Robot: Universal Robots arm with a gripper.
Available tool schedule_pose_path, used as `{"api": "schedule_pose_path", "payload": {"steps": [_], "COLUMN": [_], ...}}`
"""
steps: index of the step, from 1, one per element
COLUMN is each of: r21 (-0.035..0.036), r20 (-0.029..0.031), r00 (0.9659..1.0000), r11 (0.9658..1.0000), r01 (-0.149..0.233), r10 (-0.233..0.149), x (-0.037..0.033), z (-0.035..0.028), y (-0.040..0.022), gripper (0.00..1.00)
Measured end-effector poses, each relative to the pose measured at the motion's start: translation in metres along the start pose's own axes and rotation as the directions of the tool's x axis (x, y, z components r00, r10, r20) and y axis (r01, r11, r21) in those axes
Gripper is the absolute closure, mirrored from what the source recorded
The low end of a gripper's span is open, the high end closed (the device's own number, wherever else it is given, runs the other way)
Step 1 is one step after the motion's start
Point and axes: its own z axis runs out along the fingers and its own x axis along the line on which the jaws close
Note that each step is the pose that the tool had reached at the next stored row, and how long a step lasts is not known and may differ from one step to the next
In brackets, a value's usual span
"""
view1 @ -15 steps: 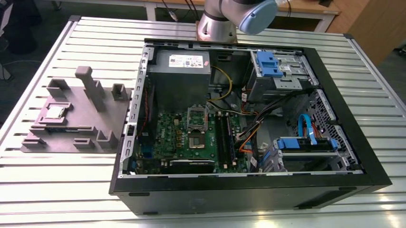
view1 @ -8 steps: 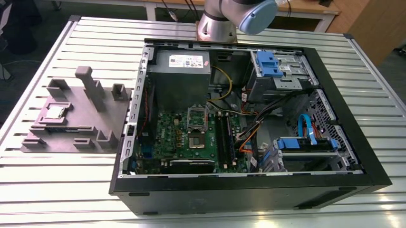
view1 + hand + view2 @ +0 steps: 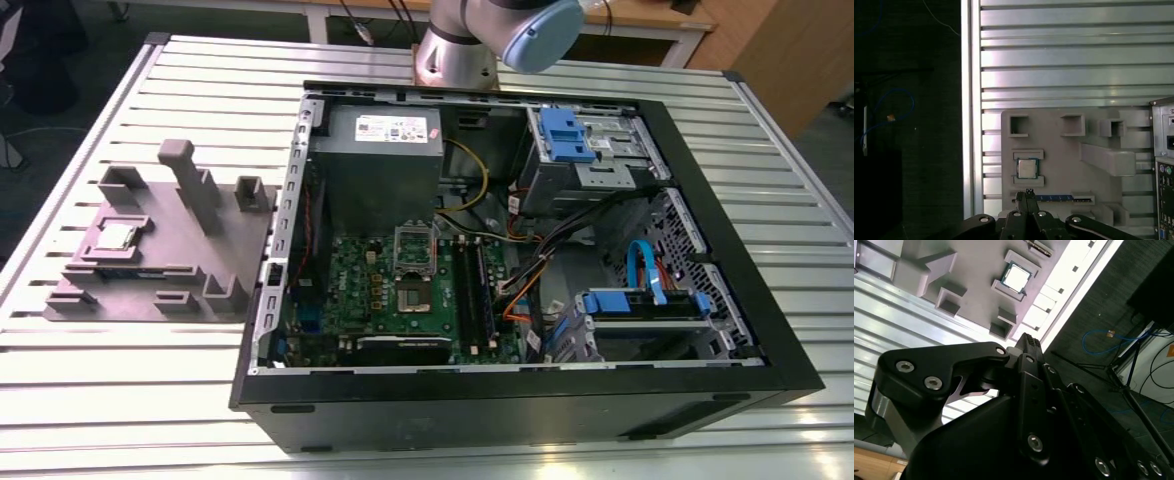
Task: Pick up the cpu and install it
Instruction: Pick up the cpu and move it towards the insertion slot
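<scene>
Tool [image 3: 1027, 192] pinched closed, clear of cpu [image 3: 1027, 168] lying in grey tray [image 3: 1054, 150]

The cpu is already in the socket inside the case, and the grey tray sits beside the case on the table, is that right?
No. The cpu lies in a pocket of the grey tray, not in the socket, as the exterior view shows. The tray does sit beside the case on the table.
</scene>
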Motion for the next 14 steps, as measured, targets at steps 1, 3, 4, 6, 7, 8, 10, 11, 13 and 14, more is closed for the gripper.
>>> {"api": "schedule_pose_path", "payload": {"steps": [1,3,4,6,7,8,10,11,13,14], "r21": [0.0000,0.0000,0.0000,0.0000,0.0000,0.0000,0.0000,0.0000,0.0000,-0.0001], "r20": [0.0001,0.0001,0.0001,0.0000,0.0001,0.0001,0.0001,0.0001,0.0001,0.0001], "r00": [1.0000,1.0000,1.0000,1.0000,1.0000,1.0000,1.0000,1.0000,1.0000,1.0000], "r11": [1.0000,1.0000,1.0000,1.0000,1.0000,1.0000,1.0000,1.0000,1.0000,1.0000], "r01": [0.000,0.000,0.000,0.000,0.000,0.000,0.000,0.000,0.000,0.000], "r10": [0.000,0.000,0.000,0.000,0.000,0.000,0.000,0.000,0.000,0.000], "x": [0.0002,0.0007,0.0009,0.0013,0.0016,0.0018,0.0022,0.0025,0.0030,0.0033], "z": [0.0000,0.0001,0.0000,0.0000,0.0000,0.0001,0.0001,0.0001,0.0001,0.0001], "y": [0.0000,0.0000,0.0000,0.0000,-0.0001,-0.0001,-0.0001,-0.0001,-0.0001,-0.0001], "gripper": [0.90,0.90,0.90,0.90,0.90,0.90,0.90,0.90,0.84,0.84]}}
